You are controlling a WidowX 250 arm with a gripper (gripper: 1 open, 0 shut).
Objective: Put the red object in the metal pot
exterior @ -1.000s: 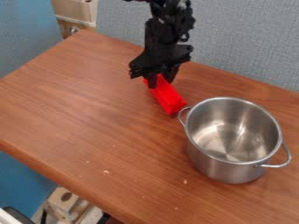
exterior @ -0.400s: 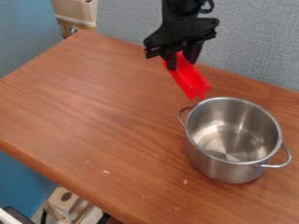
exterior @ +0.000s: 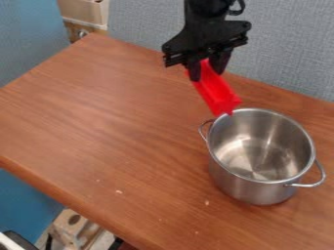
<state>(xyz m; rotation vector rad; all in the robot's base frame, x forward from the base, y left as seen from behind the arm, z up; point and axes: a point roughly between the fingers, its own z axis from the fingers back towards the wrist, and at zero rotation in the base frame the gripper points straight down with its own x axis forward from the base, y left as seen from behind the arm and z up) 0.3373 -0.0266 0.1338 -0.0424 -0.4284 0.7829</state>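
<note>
Hanging from end effector (exterior: 206, 64), red object (exterior: 217, 94) nears metal pot (exterior: 264, 154).

gripper (exterior: 204, 66): black, hanging from above near the table's far edge, jaws closed on the upper end of the red object
red object (exterior: 217, 94): bright red bar, lifted off the table, tilted, lower end pointing down-right toward the pot's far-left rim
metal pot (exterior: 261, 154): shiny, round, upright on the table at right, inside looks empty, loop handles at upper left and lower right
table (exterior: 92, 127): reddish-brown wood
background: blue wall behind, beige fixture at top left
</note>
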